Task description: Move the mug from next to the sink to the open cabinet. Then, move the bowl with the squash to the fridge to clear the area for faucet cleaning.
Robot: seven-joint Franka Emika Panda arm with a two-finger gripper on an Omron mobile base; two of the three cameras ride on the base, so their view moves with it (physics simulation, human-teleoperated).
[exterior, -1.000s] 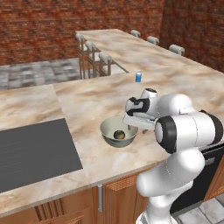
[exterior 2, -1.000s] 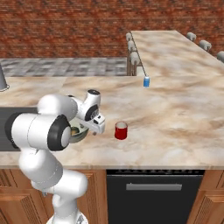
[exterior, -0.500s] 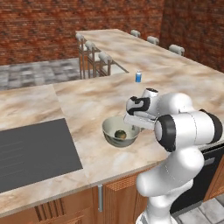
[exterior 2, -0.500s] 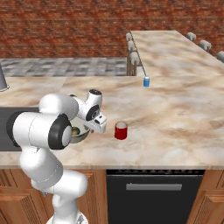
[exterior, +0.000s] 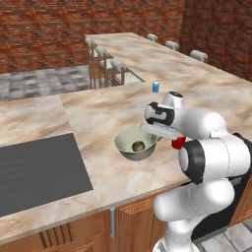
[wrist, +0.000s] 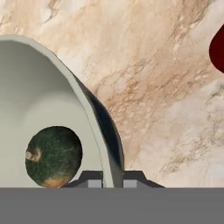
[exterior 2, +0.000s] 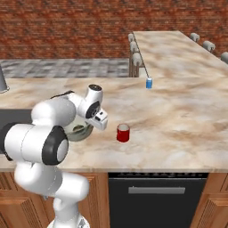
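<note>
The cream-white bowl [exterior: 132, 150] [exterior 2: 76, 133] is held just above the marble counter with the dark green squash [exterior: 139, 146] [wrist: 53, 156] inside it. My gripper [exterior: 154, 132] [exterior 2: 92, 126] [wrist: 113, 180] reaches down at the bowl's right rim [wrist: 94, 127], one fingertip inside and one outside, shut on that rim. Right of the bowl stands the red mug [exterior 2: 123, 132] [exterior: 178, 142], partly hidden behind my arm in the left base view. In the hand view the mug [wrist: 218, 48] shows as a dark red patch at the right edge.
A small blue can [exterior: 155, 86] [exterior 2: 148, 83] stands farther back on the counter. A dark sink [exterior: 34, 172] lies left of the bowl. Stools [exterior: 103, 54] line the far counter edge. A grey cylinder [exterior 2: 2, 82] is at the far left.
The hand and the bowl have shifted slightly up and to the right together. The mug and the blue can have stayed in place.
</note>
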